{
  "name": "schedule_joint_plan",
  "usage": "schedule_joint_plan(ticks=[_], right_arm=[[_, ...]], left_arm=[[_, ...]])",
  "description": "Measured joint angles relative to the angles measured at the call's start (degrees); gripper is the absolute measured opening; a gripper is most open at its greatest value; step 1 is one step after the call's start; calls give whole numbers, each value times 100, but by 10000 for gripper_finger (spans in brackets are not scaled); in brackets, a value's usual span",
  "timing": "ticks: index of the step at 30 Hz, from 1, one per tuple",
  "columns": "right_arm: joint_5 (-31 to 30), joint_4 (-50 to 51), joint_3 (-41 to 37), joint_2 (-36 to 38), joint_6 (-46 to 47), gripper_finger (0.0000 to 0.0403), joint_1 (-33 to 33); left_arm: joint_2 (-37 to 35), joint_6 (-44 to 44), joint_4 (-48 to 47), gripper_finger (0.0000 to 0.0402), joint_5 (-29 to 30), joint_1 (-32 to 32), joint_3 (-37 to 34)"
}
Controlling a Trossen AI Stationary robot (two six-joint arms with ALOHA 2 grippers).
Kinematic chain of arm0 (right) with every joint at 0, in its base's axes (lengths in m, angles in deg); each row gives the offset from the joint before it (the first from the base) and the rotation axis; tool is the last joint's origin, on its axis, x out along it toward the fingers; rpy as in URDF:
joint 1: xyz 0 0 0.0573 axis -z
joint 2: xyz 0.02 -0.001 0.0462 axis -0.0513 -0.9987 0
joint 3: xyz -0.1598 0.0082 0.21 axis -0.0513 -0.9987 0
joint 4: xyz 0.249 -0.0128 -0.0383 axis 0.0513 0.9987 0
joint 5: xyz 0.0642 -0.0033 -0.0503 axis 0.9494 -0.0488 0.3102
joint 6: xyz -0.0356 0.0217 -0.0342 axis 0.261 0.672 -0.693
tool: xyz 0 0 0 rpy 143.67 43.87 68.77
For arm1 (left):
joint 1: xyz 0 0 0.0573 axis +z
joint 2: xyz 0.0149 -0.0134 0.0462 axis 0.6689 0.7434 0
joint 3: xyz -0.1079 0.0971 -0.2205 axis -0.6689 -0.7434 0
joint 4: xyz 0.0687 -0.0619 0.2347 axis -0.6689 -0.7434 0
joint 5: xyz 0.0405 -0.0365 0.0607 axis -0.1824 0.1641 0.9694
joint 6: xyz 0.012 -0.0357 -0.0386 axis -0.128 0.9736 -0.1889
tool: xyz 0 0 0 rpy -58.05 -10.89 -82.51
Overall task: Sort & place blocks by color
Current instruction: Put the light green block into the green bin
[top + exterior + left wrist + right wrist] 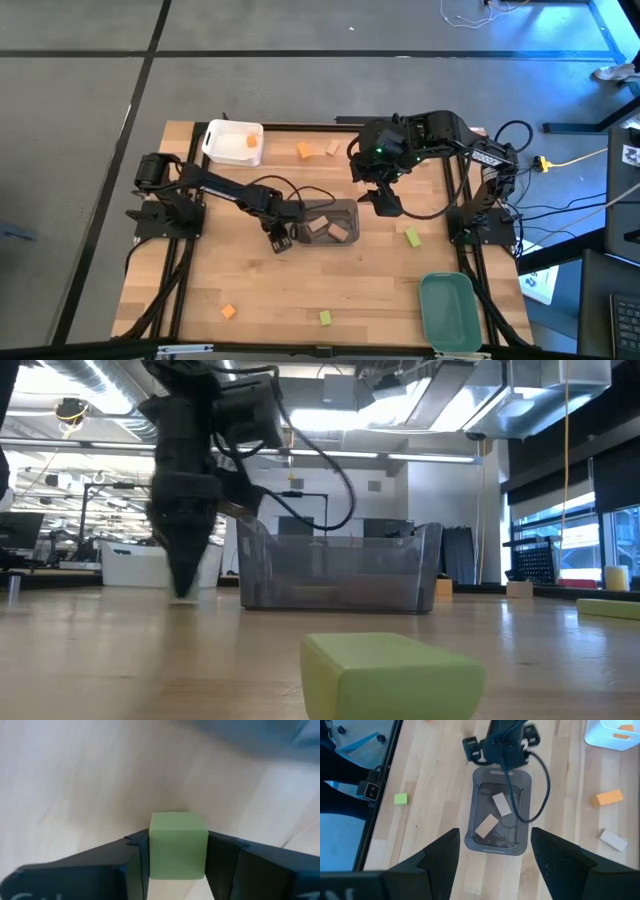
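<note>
Left gripper [177, 857] clamps green block [178, 845], seemingly beside grey tray [334, 222]; right gripper [495, 847] gapes empty.

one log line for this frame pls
left tool: closed on green cube, lifting it off table beside grey tray | right tool: open, empty, above table | grey tray: two tan blocks

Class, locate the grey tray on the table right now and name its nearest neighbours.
In the high view, the grey tray sits mid-table, holding tan blocks; the left gripper is just beside its left end.

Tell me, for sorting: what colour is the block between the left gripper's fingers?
Light green block, clearest in the left wrist view.
</note>
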Motion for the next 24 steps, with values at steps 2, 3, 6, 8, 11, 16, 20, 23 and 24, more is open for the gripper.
schedule_joint_plan(ticks=[2, 3, 6, 8, 11, 16, 20, 23, 24], right_arm=[[0, 0, 1, 0, 19, 244, 0], [0, 0, 0, 0, 13, 244, 1], [1, -8, -49, 0, -309, 244, 7], [0, -14, -109, -2, -532, 244, 7], [0, -95, -253, -2, -630, 244, 7], [2, -438, -570, -2, -607, 244, 7], [0, -1022, -875, -4, -567, 244, 7], [32, -1655, -1196, 2, -580, 244, 6], [40, -1824, -1302, 1, -619, 244, -14]], left_arm=[[-236, 21, -200, 109, 2, 3, 3], [-367, 29, -268, 109, 5, 3, 11], [-860, 33, -586, 109, 16, 1, 8], [-1243, -7, -595, 109, 18, 3, 8], [-1818, -120, -577, 109, -105, 92, 14], [-2622, -422, -306, 109, -406, 244, 17], [-3040, -668, 382, 109, -485, 277, 20], [-3085, -751, 1048, 109, -809, 286, 47], [-3079, -776, 1123, 109, -977, 307, 31]])
